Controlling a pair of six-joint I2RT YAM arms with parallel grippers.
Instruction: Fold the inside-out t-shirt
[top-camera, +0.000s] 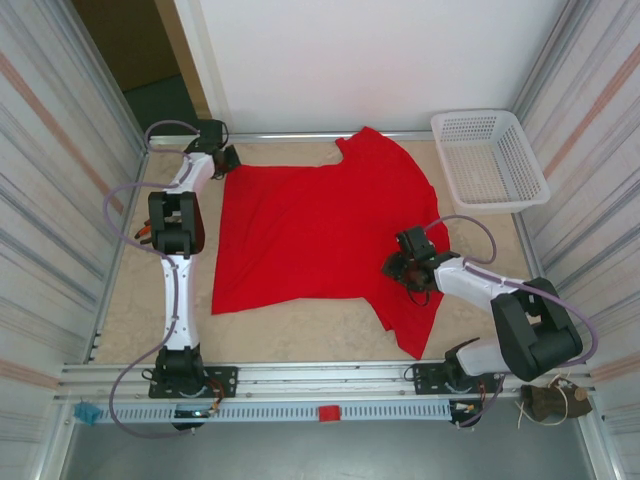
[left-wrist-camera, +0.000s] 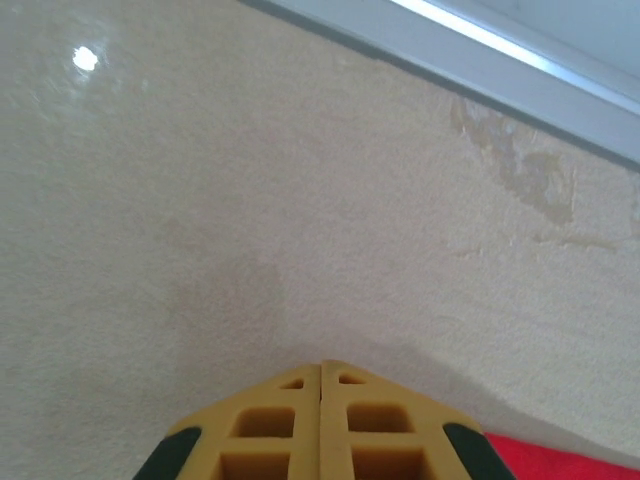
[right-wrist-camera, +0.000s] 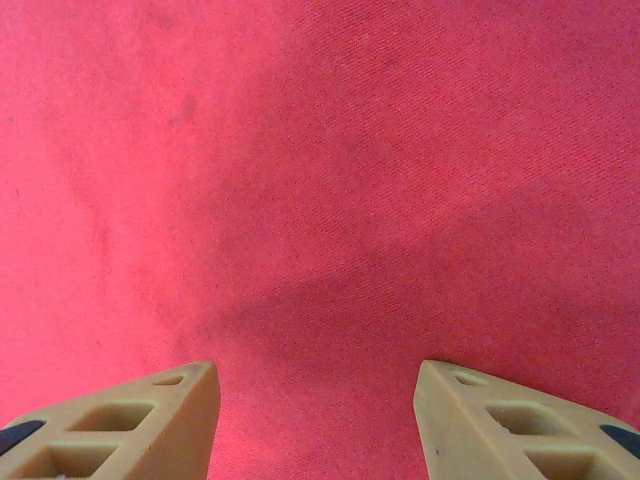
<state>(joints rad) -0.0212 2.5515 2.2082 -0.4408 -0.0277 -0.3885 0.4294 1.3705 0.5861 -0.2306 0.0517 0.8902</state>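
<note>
The inside-out t-shirt (top-camera: 310, 230) lies spread flat and bright red on the table, one sleeve toward the far wall and the other toward the near edge. My left gripper (top-camera: 224, 158) sits at the shirt's far left corner. Its yellow fingers (left-wrist-camera: 321, 365) are pressed together over bare table, with a strip of red cloth (left-wrist-camera: 560, 462) just under the right finger; no cloth shows between the tips. My right gripper (top-camera: 403, 272) hovers low over the shirt's right side, and its jaws (right-wrist-camera: 317, 375) stand open over the red fabric (right-wrist-camera: 320, 180) with nothing between them.
A white plastic basket (top-camera: 488, 158) stands at the far right corner. A metal rail (left-wrist-camera: 480, 45) runs along the table's far edge close to my left gripper. Beige table (top-camera: 300, 330) shows between the shirt and the arm bases.
</note>
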